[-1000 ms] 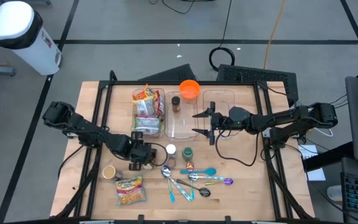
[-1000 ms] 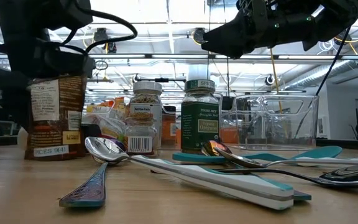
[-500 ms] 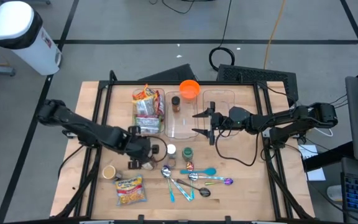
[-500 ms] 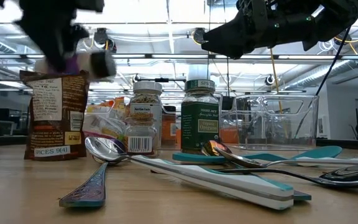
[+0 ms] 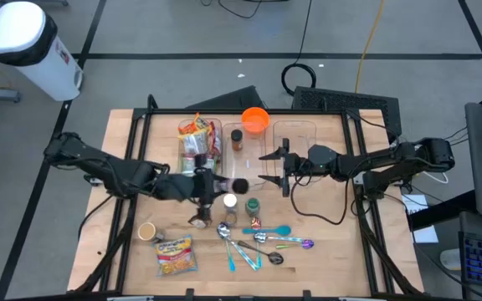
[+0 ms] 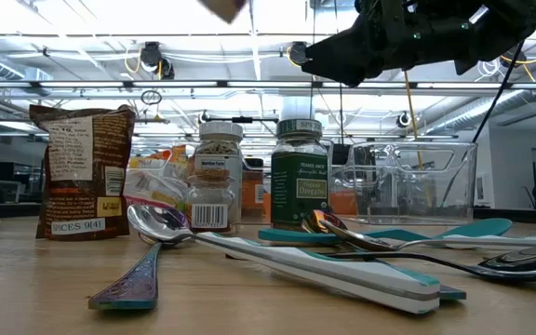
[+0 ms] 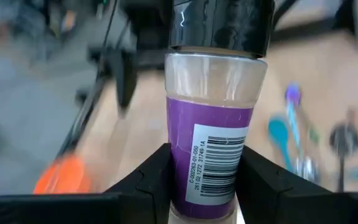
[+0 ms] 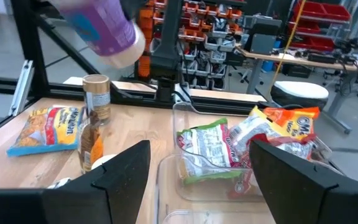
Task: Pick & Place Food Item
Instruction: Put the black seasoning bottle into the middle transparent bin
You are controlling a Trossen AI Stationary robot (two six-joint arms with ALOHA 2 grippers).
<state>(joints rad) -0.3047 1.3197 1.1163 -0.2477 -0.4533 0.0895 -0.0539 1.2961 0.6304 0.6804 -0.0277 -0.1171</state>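
High view: left gripper [image 5: 216, 184] is carrying a purple-labelled spice jar [image 5: 234, 186] clear of the table, sitting just beside the clear bin holding snack bags [image 5: 199, 134]. A second ago it was lower and further to the front left, by the brown pouch [image 5: 199, 220]; now it is moving toward the bins, so I'd judge pick is done and transport is underway. Right gripper [image 5: 276, 168] is hovering over the empty clear bin [image 5: 245, 171], not moving.

Low view: brown pouch [image 6: 80, 172] is now standing fully exposed; the left arm that was blocking it is gone from there, only a blurred scrap showing at the top edge. Three jars, spoons [image 6: 170, 237] undisturbed. Right arm is hanging up top.

Left wrist view: spice jar [image 7: 215, 134] is sitting clamped between the fingers [image 7: 145, 186], black cap pointing away from the wrist, label and barcode facing the camera. Grip looks centred on the lower body.

Right wrist view: right fingers [image 8: 120, 171] are standing apart, nothing between them. Spice jar [image 8: 104, 28] is showing airborne, tilted, above the jars on the table.
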